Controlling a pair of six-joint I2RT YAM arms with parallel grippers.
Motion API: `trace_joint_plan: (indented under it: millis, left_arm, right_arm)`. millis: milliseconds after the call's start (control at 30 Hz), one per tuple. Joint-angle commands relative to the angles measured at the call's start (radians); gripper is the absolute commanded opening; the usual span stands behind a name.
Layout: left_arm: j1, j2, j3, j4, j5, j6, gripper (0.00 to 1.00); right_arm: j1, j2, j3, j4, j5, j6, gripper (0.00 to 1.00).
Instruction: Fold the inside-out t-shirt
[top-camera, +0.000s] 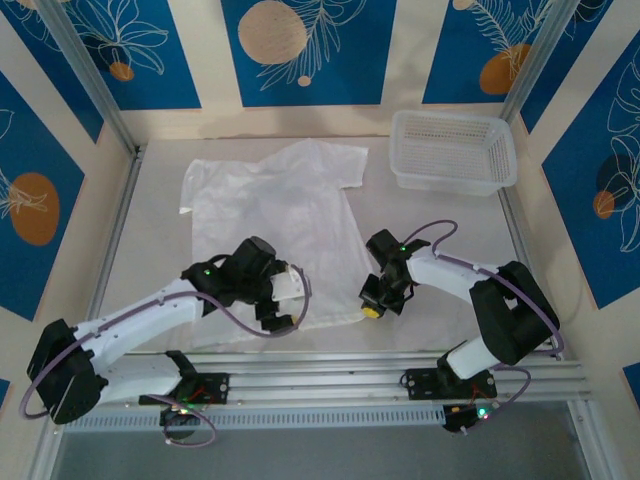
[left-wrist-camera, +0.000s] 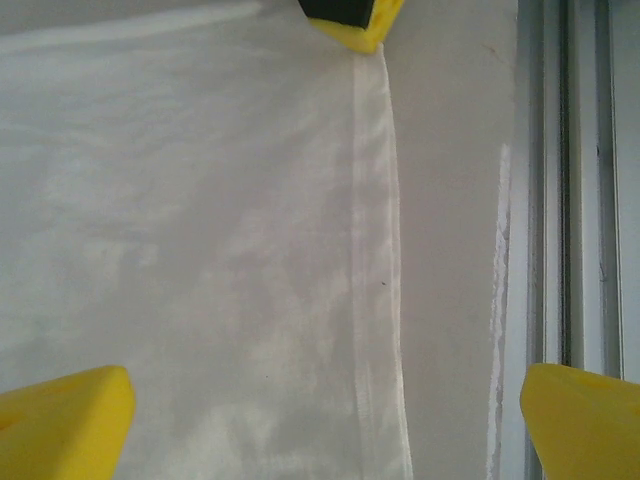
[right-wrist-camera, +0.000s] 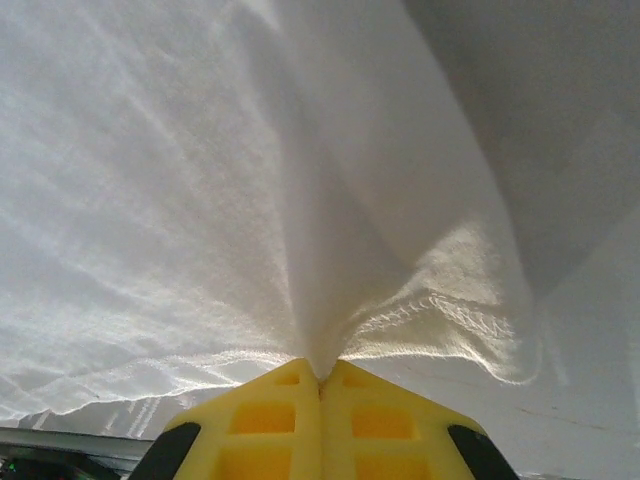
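Note:
The inside-out t-shirt (top-camera: 275, 210) lies spread flat on the grey table, collar end far, hem near. My right gripper (top-camera: 372, 309) is at the hem's near right corner. In the right wrist view its yellow fingers (right-wrist-camera: 290, 410) are pressed together on a pinch of white fabric (right-wrist-camera: 330, 250), which fans up from the tips. My left gripper (top-camera: 278, 318) hovers over the near hem, left of the right one. Its jaws stand wide open in the left wrist view (left-wrist-camera: 325, 430), straddling the hem seam (left-wrist-camera: 375, 250), with nothing between them. The right gripper's yellow tip (left-wrist-camera: 358, 20) shows at the top.
A white plastic mesh basket (top-camera: 453, 150) stands at the far right of the table. Aluminium rails (top-camera: 400, 365) run along the near edge, just beyond the hem. Bare table (top-camera: 450, 230) lies between the shirt and the basket.

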Motion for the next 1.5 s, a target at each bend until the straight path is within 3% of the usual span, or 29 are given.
trace_joint_plan:
  millis: [0, 333, 500, 800, 1067, 1300, 1467]
  left_arm:
    - [-0.034, 0.034, -0.017, -0.008, -0.006, 0.037, 0.98]
    - [-0.101, 0.192, -0.067, 0.158, -0.114, 0.016, 0.92]
    - [-0.118, 0.287, -0.027, 0.141, -0.165, 0.046, 0.84]
    - [-0.149, 0.402, 0.017, 0.175, -0.266, 0.096, 0.84]
    - [-0.147, 0.4, 0.019, 0.178, -0.25, 0.113, 0.55]
    - [-0.146, 0.404, 0.024, 0.175, -0.249, 0.108, 0.5]
    - [-0.146, 0.39, 0.03, 0.161, -0.212, 0.104, 0.55]
  right_arm:
    - [0.01, -0.028, 0.034, -0.053, 0.001, -0.013, 0.0]
    - [0.008, -0.044, 0.073, -0.093, 0.028, -0.036, 0.0]
    - [0.008, -0.044, 0.072, -0.087, 0.02, -0.03, 0.0]
    - [0.008, -0.044, 0.073, -0.082, 0.014, -0.03, 0.0]
    - [0.012, -0.047, 0.076, -0.088, 0.021, -0.032, 0.0]
    - [0.015, -0.045, 0.078, -0.09, 0.024, -0.038, 0.0]
    - [0.017, -0.046, 0.075, -0.091, 0.027, -0.039, 0.0]
